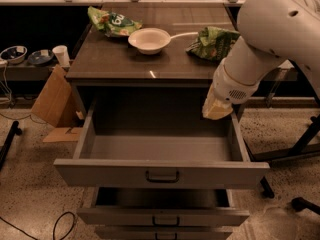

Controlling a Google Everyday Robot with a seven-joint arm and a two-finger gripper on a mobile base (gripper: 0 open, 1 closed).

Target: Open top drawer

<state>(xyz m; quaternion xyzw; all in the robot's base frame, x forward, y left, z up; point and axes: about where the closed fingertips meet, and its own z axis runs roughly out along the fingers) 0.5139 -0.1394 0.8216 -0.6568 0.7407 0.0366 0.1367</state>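
The top drawer (100, 173) of the grey cabinet stands pulled far out, its inside bare. Its tall flat front faces me, with a dark curved bar handle (162, 176) at its centre. My gripper (217, 110) hangs at the end of the white arm (260, 44), just above the drawer's right side wall near the cabinet's front edge. It is apart from the handle and holds nothing that I can see.
Two lower drawers (162, 216) sit slightly out beneath. On the cabinet top (125, 64) are a white bowl (149, 39) and two green snack bags (112, 21). Cardboard (52, 101) leans at the left. Dark chair legs (300, 149) stand at the right and a cable (60, 224) lies on the floor.
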